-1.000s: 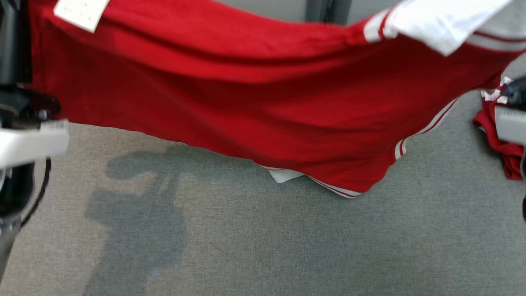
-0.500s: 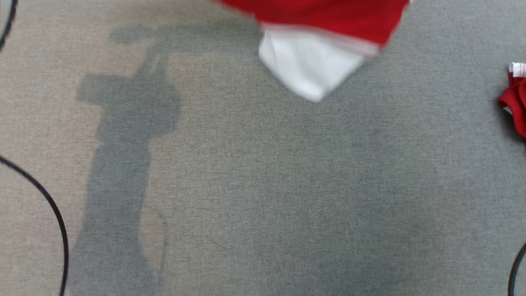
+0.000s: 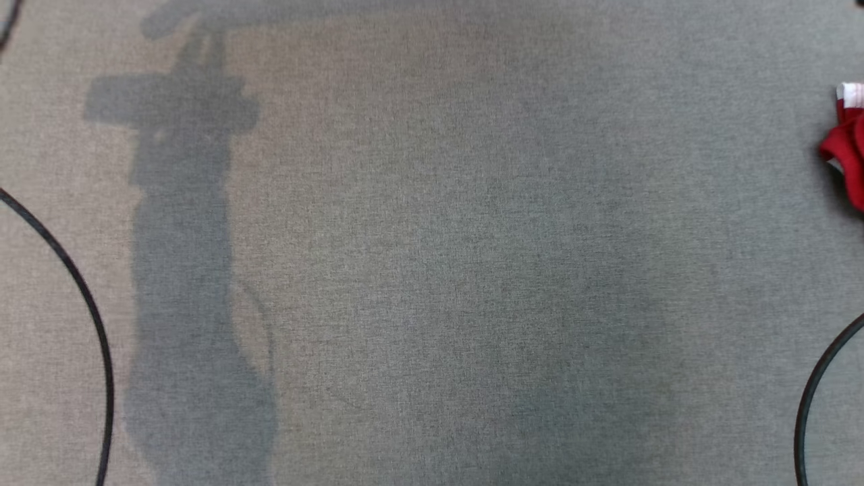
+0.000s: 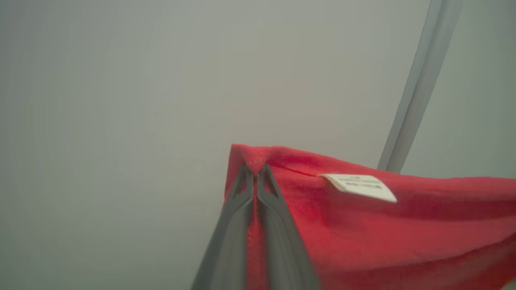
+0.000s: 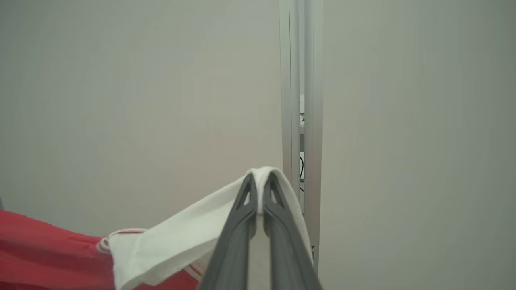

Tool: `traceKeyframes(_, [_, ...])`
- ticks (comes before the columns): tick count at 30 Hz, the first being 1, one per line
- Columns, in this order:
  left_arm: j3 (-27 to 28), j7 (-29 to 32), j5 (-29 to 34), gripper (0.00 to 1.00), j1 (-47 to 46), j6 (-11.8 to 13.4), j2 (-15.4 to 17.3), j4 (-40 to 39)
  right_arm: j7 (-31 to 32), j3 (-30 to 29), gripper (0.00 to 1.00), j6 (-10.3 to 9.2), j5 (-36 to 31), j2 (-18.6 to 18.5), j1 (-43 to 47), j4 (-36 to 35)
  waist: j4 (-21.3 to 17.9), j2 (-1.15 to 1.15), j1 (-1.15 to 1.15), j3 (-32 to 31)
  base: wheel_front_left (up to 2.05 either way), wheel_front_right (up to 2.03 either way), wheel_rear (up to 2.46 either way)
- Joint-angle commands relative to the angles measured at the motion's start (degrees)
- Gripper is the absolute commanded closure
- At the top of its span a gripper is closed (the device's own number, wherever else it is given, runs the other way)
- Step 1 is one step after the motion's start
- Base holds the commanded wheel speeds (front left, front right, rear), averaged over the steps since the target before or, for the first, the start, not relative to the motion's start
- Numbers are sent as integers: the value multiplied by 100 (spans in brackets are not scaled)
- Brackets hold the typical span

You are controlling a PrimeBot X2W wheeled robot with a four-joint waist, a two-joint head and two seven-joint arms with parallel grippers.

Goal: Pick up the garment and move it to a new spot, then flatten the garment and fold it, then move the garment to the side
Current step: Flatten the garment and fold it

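The garment is red with white trim. In the left wrist view my left gripper [image 4: 255, 171] is shut on a red corner of the garment [image 4: 363, 225], beside a small white label [image 4: 358, 186]. In the right wrist view my right gripper [image 5: 261, 179] is shut on a white part of the same garment [image 5: 169, 241], with red cloth hanging away at the lower left. Both grippers hold it up in front of a pale wall.
The head view looks down on grey carpet [image 3: 432, 256] with the robot's shadow at left. A crumpled red and white cloth [image 3: 847, 145] lies at the right edge. Black cables [image 3: 81, 297] curve along both sides. A metal post [image 5: 300, 100] stands against the wall.
The head view has stayed about where it was: my grippers have carried the stretched red garment out of the top of the picture, leaving carpet. The crumpled cloth at the right stays put.
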Motion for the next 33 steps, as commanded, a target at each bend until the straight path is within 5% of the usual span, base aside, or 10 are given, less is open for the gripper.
traceKeyframes(1, [7, -55, -72, 100, 110, -47, -34, 90, -37, 73, 100, 1, 65, -22, 83, 99, 8, 0, 0, 94, 0, 0, 0])
traceKeyframes(6, [-31, -306, -453, 100, 546, -99, -368, 130, -38, 339, 100, 2, 453, -128, 565, -123, 101, 0, 0, 321, 0, 0, 0])
traceKeyframes(12, [-229, -580, -823, 100, 1847, -92, -391, -679, -30, 317, 100, 2, 1158, -503, 2136, -1383, 213, 0, 0, 368, 0, 0, 0])
traceKeyframes(25, [597, -597, 156, 100, 5543, -41, -175, -3619, -28, -393, 100, 2, 1882, -891, 6494, -3826, 135, 0, 0, -150, 0, 0, 0])
traceKeyframes(33, [435, -385, 357, 100, 7112, 188, 157, -4713, 134, -755, 100, 2, 1873, -903, 8159, -4734, 103, 0, 0, -507, 0, 0, 0])
